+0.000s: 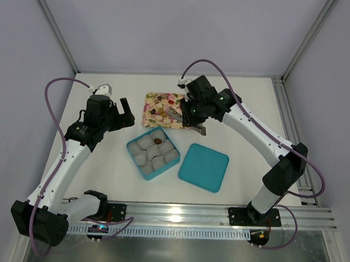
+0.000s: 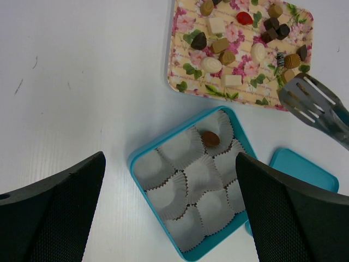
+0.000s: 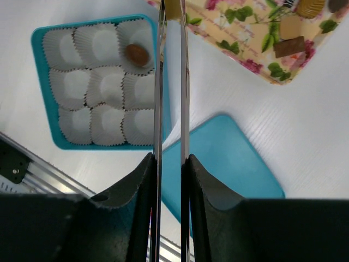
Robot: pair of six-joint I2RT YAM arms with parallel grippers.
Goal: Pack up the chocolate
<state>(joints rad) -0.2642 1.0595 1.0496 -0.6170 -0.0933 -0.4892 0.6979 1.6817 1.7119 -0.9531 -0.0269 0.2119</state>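
The tongs [image 2: 313, 106] are clamped by the right gripper [image 3: 170, 164], poised over the tray [image 2: 180, 82] behind the box [image 2: 136, 158], likely for another chocolate [image 2: 199, 40]. Beside the box, the left gripper [image 1: 128, 113] is held wide, empty.

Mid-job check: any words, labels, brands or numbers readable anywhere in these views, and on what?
None readable: the teal box, its lid, the tongs, the chocolates and the floral tray show no lettering; the tray's faint lines are too blurred to read as text.
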